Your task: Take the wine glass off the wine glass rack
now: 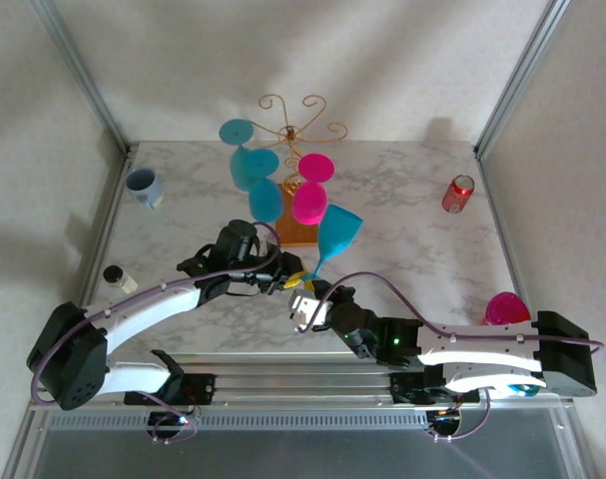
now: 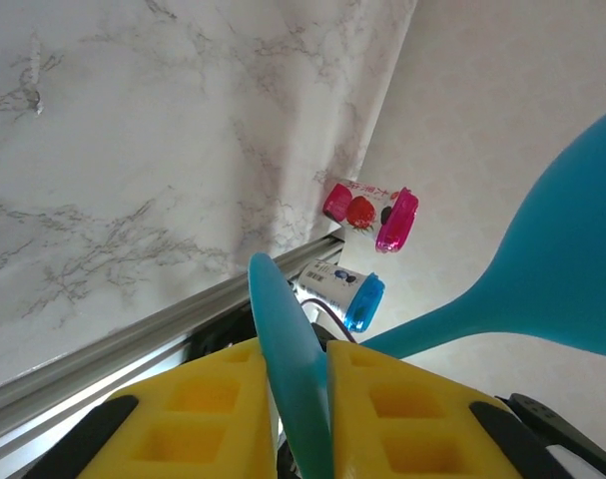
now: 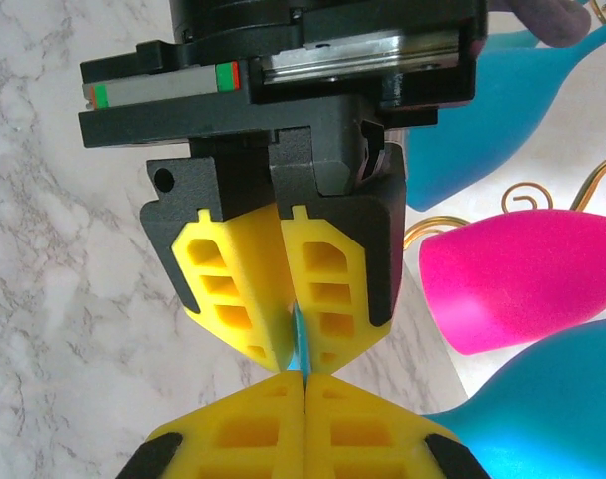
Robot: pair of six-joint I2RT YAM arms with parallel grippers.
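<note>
My left gripper [image 2: 295, 351] pinches the thin foot of the blue glass [image 1: 338, 232]. My right gripper [image 3: 304, 377] is closed on the same foot's edge from the opposite side. Two grips on one foot look to me like a hand-over, made there because the foot is flat. The glass hangs tilted just in front of the rack [image 1: 295, 236], off its hooks, with its bowl nearer the rack.

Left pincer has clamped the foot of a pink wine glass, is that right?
Not quite. The left pincer has clamped the foot of a blue wine glass, not a pink one. The left wrist view shows the blue foot pinched between the yellow pads.
</note>
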